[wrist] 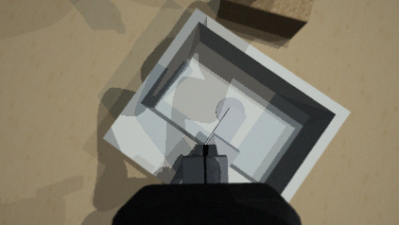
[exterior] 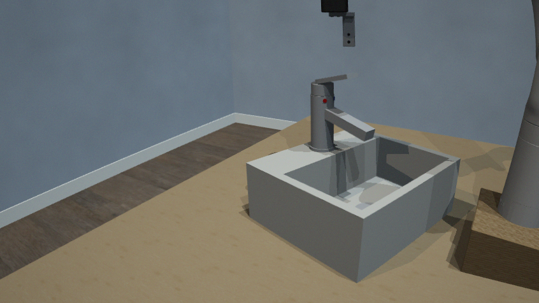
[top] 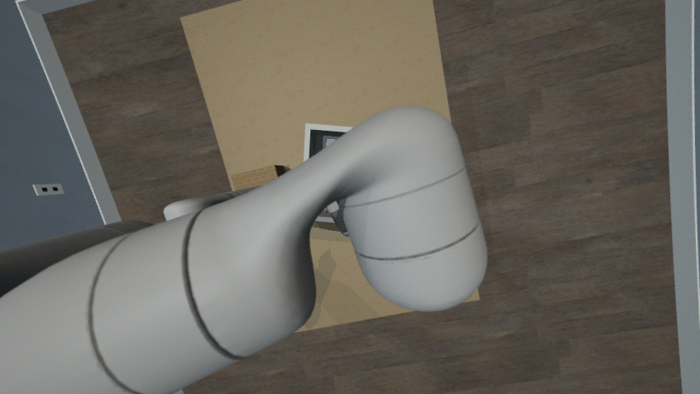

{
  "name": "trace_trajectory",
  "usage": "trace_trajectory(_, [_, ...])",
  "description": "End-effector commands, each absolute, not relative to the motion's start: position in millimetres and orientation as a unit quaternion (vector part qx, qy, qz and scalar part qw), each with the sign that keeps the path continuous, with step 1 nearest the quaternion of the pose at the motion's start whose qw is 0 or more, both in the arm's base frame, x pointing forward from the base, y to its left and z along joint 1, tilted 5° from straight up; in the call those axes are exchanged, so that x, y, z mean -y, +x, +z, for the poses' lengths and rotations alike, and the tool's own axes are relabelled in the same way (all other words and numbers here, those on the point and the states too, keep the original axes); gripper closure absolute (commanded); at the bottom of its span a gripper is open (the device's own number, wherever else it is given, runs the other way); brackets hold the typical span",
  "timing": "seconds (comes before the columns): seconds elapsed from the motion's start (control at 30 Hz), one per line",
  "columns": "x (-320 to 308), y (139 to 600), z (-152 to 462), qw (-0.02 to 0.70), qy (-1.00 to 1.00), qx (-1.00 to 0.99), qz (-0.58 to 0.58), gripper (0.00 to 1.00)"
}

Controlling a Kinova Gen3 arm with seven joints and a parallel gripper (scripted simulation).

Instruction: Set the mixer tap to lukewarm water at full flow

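So we've got a tan wooden tabletop point(top: 323, 63) point(exterior: 169, 233) point(wrist: 43, 104) under the sink point(top: 306, 141) point(exterior: 301, 211) point(wrist: 341, 113), with dark plank floor point(top: 577, 146) point(exterior: 124, 188) beyond its edges and blue-grey walls point(top: 44, 122) point(exterior: 113, 67) with pale skirting point(top: 680, 195) point(exterior: 113, 165) around the room. The mixer tap point(exterior: 320, 124) stands on the sink's back ledge, its lever point(exterior: 332, 79) tilted a bit upward on top. Our gripper point(exterior: 348, 46) point(wrist: 206, 158) is above the sink, fingers pressed together on nothing. From overhead, our arm point(top: 254, 245) point(exterior: 524, 177) covers most of the sink, and the gripper's upper part is cut off in the exterior view. In the wrist view we can't really make out the lever.
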State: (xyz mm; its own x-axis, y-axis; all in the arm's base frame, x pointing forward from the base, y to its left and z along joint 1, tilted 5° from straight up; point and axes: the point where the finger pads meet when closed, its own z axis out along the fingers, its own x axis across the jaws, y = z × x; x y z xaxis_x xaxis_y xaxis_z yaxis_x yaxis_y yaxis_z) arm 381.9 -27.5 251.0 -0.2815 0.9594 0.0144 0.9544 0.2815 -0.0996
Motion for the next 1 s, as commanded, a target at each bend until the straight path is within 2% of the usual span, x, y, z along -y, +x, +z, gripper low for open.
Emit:
trace_trajectory(0.0, [30.2, 380.9, 251.7, 0.037, -0.575, 0.817, 0.033, 1.00])
trace_trajectory(0.97, [39.3, 381.0, 252.1, 0.052, -0.139, 0.989, 0.009, 1.00])
